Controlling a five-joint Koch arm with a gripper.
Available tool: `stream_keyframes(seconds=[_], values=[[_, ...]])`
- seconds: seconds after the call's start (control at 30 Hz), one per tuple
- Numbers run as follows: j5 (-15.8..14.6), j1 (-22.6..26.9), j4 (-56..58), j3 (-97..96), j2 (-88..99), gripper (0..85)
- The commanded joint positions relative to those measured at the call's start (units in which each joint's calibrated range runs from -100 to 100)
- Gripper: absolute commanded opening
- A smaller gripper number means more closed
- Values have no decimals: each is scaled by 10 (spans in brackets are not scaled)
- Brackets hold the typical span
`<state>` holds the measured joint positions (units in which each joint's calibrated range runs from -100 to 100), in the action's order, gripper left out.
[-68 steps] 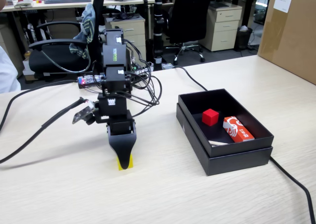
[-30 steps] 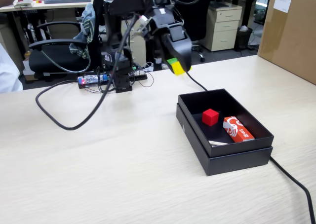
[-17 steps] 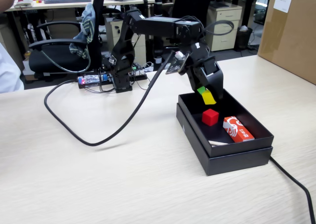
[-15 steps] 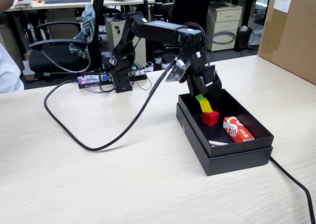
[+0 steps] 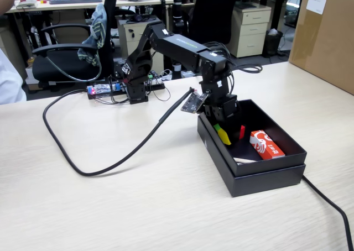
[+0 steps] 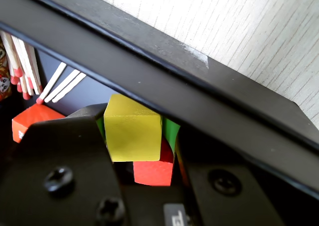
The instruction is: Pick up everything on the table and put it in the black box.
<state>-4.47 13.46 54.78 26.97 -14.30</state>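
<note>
End effector (image 5: 223, 134) has dropped from above the rim into the black box (image 5: 265, 171), centre-right of the fixed view, still clenched on the yellow cube (image 6: 132, 128), so only release remains. Box already holds 1 red cube (image 6: 154, 169), 1 red-and-white packet (image 5: 266, 144) and matchsticks (image 6: 64, 81); worktop (image 5: 138, 201) carries no other pickable item.

One small yellow cube (image 6: 132, 129) between the jaws, one red cube (image 6: 153, 169) just beyond them, one red-and-white packet (image 5: 266, 144), one matte black cardboard box (image 5: 265, 176).
</note>
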Motion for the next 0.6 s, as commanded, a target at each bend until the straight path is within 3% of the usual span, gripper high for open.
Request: stream_keyframes(seconds=[0.0, 0.2, 0.37, 0.57], values=[[9, -4, -3, 4, 11, 130], [9, -2, -2, -3, 24, 218], [9, 0, -3, -14, 72, 396], [8, 1, -3, -42, 309, 445]])
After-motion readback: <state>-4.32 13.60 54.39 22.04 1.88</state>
